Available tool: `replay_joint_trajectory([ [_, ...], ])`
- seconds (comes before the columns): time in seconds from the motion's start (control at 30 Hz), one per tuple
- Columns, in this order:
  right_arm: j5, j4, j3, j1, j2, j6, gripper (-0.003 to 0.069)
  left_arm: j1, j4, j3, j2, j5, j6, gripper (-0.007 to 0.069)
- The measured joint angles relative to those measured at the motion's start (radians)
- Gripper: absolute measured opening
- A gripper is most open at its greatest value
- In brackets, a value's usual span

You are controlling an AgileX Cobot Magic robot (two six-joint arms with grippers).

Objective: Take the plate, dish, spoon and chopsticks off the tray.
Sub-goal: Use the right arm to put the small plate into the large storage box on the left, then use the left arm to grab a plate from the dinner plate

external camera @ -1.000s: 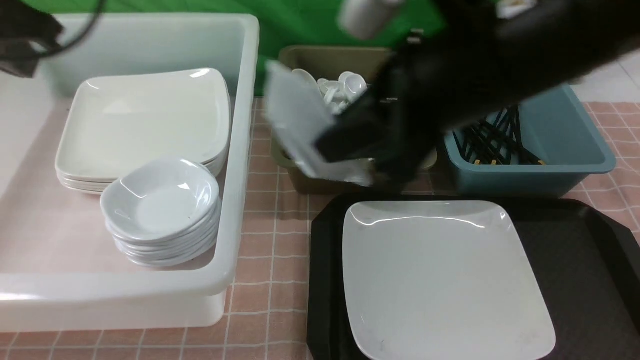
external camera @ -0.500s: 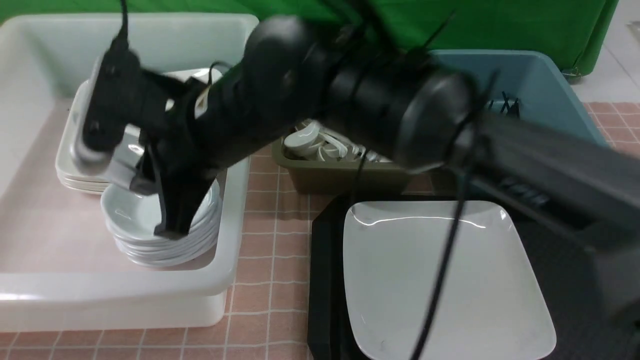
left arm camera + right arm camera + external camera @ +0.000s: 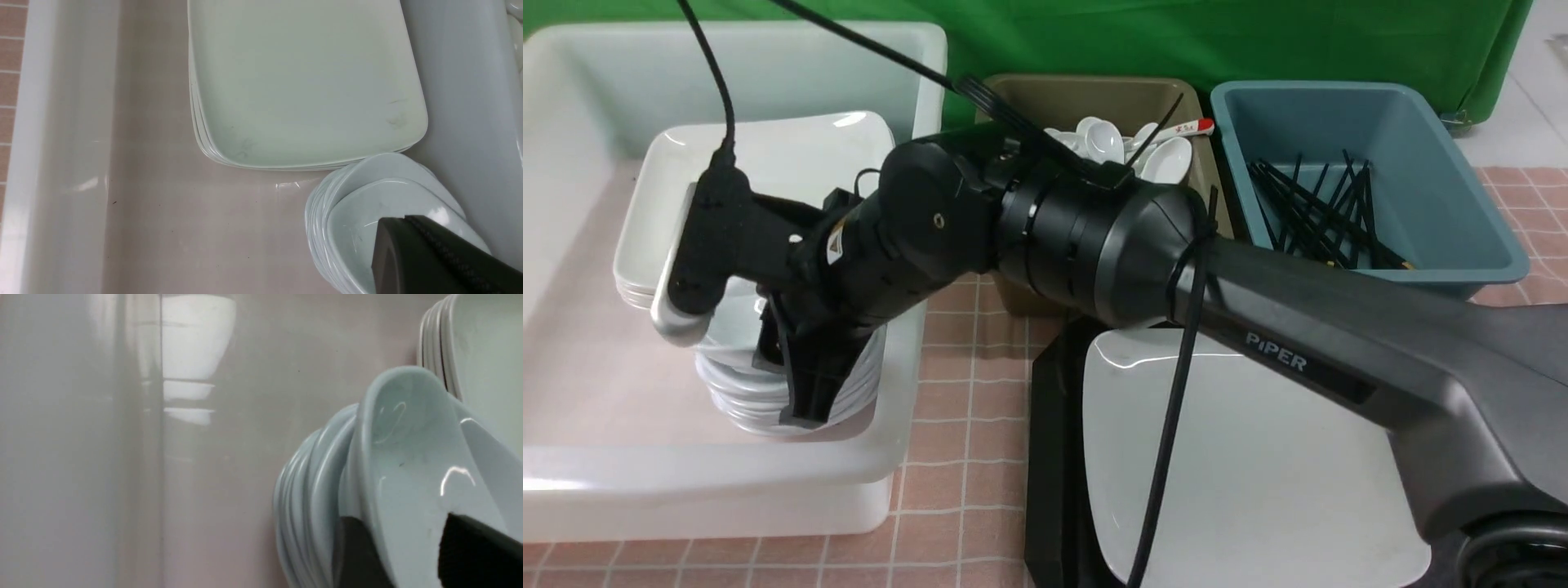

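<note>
1. Right wrist view: the right hand (image 3: 402, 522) is at the stack of small dishes (image 3: 310, 498). Its two black fingers (image 3: 355, 555) are spread apart, with the wall of the dish (image 3: 408, 457) between them.
2. One finger is outside that wall and the other is inside the bowl. Bare white shows between the inner finger and the wall, so the hand is parted around the rim and is not pinching it.
3. The dish is the top one of the stack. It sits askew, with one rim lifted off the dishes below.
4. In the front view the right arm (image 3: 1094, 237) reaches across into the white tub (image 3: 915, 269) on the left of the table (image 3: 964, 457). The hand points down at the dish stack in the tub's near right corner.
5. A stack of large square plates (image 3: 768, 180) lies just behind the dishes in the same tub.
6. The plate (image 3: 1258, 474) lies flat on the tray (image 3: 1054, 457) at the near right, partly covered by the arm.
7. Behind the tray, an olive bin (image 3: 1045, 94) holds white soup spoons (image 3: 1103, 139), among them a red-tipped spoon (image 3: 1188, 128). Just to its right, a blue bin (image 3: 1462, 220) holds black chopsticks (image 3: 1315, 212).
8. The left wrist view looks down into the tub, where a black finger lies over the top dish.
9. The left hand shows only in its own wrist view; its jaws are pressed together.
</note>
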Motion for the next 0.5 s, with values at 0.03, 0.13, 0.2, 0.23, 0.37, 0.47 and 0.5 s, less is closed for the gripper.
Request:
replay_joint_trajectory([
  [0.03,0.012,0.000,0.000,0.000,-0.015,0.015,0.0398,0.000,0.000,0.000,0.000,0.000,0.000,0.0003],
  [0.13,0.075,-0.002,0.000,-0.001,-0.081,0.066,0.0426,0.000,0.000,0.000,0.000,0.000,0.000,0.0003],
  [0.2,0.142,-0.005,-0.001,-0.001,-0.116,0.109,0.0425,0.000,0.000,0.000,0.000,0.000,0.000,0.0003],
  [0.23,0.238,-0.036,-0.002,-0.001,-0.173,0.163,0.0396,0.000,0.000,0.000,0.000,0.000,0.000,0.0003],
  [0.37,0.450,-0.157,-0.004,-0.001,-0.276,0.242,0.0239,0.000,-0.005,0.000,0.000,0.000,0.000,0.0003],
  [0.47,0.562,-0.327,0.015,-0.007,-0.404,0.400,0.0047,0.000,-0.043,0.001,0.000,0.000,0.001,0.0003],
  [0.5,0.563,-0.357,0.029,-0.013,-0.439,0.433,0.0030,0.000,-0.068,0.003,0.000,0.000,0.004,0.0004],
])
